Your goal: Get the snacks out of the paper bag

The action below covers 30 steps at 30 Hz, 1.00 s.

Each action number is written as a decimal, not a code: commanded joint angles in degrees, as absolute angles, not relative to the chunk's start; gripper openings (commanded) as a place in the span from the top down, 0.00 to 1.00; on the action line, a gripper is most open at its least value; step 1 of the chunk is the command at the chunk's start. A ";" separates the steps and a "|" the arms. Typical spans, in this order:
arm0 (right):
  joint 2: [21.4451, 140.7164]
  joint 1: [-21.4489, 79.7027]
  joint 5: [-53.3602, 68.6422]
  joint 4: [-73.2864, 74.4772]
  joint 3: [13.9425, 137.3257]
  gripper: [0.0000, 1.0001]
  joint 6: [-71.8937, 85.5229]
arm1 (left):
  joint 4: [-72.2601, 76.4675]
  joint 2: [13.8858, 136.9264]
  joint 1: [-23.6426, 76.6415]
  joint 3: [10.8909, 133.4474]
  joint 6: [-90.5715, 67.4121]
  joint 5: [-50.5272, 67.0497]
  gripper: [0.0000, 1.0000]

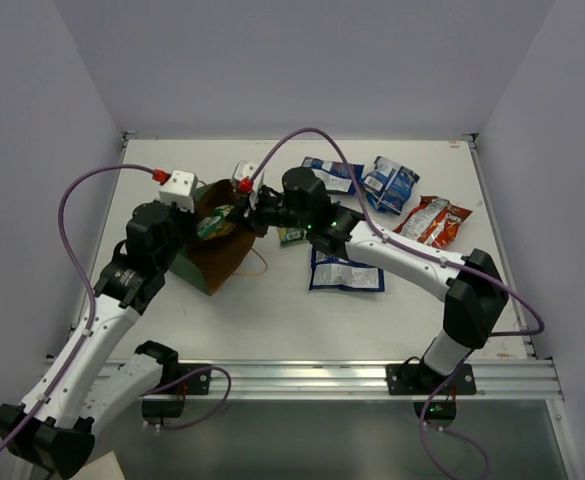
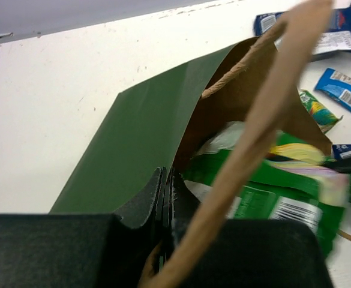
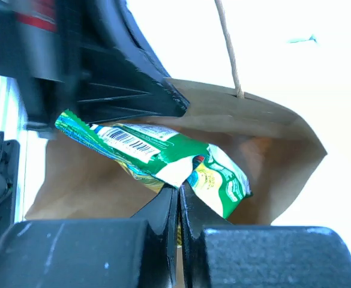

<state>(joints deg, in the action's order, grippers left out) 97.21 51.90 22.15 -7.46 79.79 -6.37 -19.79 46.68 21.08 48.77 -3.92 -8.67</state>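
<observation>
The paper bag [image 1: 217, 255], dark green outside and brown inside, stands on the table with its mouth up. My left gripper [image 1: 194, 222] is shut on the bag's green wall [image 2: 133, 132] at the rim, jaws pressed together [image 2: 166, 183]. My right gripper [image 1: 247, 215] is at the bag's mouth, shut on a green packet [image 3: 157, 150]; its jaws pinch the packet's lower edge [image 3: 179, 192]. The packet also shows in the left wrist view [image 2: 265, 198] and the top view [image 1: 212, 226]. A tan handle [image 2: 253, 150] crosses the left wrist view, blurred.
Packets lie on the table right of the bag: a small green one [image 1: 292, 236], blue-and-white ones [image 1: 332, 173] [image 1: 390, 185] [image 1: 345, 272], and a red-orange chip bag [image 1: 434, 220]. The bag's other loop handle [image 1: 260, 262] hangs over the table.
</observation>
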 commanded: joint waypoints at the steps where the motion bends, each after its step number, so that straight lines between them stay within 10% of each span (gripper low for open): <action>1: 89.67 50.89 20.74 -5.28 82.88 1.00 -10.80 | -18.10 48.69 21.36 50.88 -4.13 -13.44 1.00; 18: 67.51 44.56 4.24 8.61 73.67 1.00 -17.57 | -21.00 70.57 13.54 64.86 -7.47 -21.62 1.00; 30: 78.74 45.87 4.40 -2.35 62.15 1.00 -14.58 | -28.30 82.08 6.69 85.07 -16.69 -12.59 1.00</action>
<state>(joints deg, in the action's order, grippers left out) 75.94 44.66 5.41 8.19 63.07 -14.96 -26.61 80.51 8.60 79.26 -11.05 -17.72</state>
